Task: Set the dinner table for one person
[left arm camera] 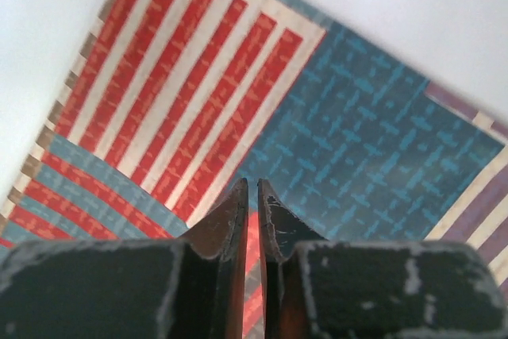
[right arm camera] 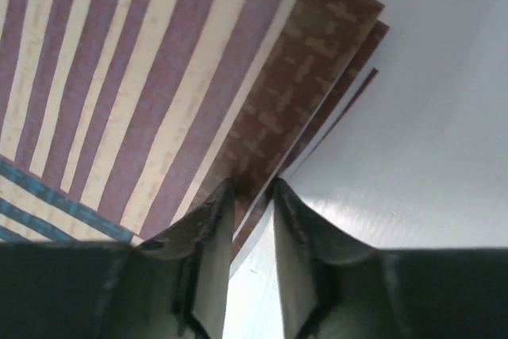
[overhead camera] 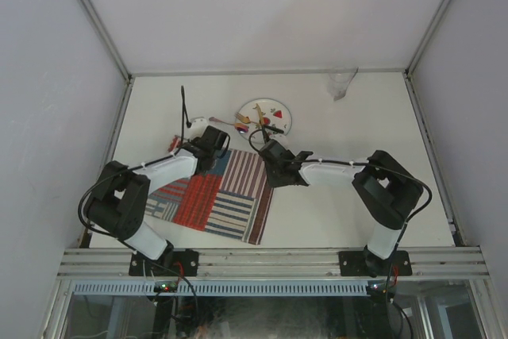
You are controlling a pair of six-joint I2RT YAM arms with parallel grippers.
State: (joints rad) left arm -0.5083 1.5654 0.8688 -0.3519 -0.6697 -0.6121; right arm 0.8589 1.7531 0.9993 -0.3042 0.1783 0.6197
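Observation:
The dinner table is a large off-white top with aluminium rails. A red, white and blue striped placemat lies on its near left part. My left gripper hangs over the mat's far left part, and in the left wrist view its jaws are shut with nothing seen between them, above the mat. My right gripper is at the mat's far right corner. In the right wrist view its jaws stand narrowly open, with the mat's edge running in between the tips.
A white plate with small coloured cutlery on it sits just beyond the mat. A clear glass stands at the far right near the back rail.

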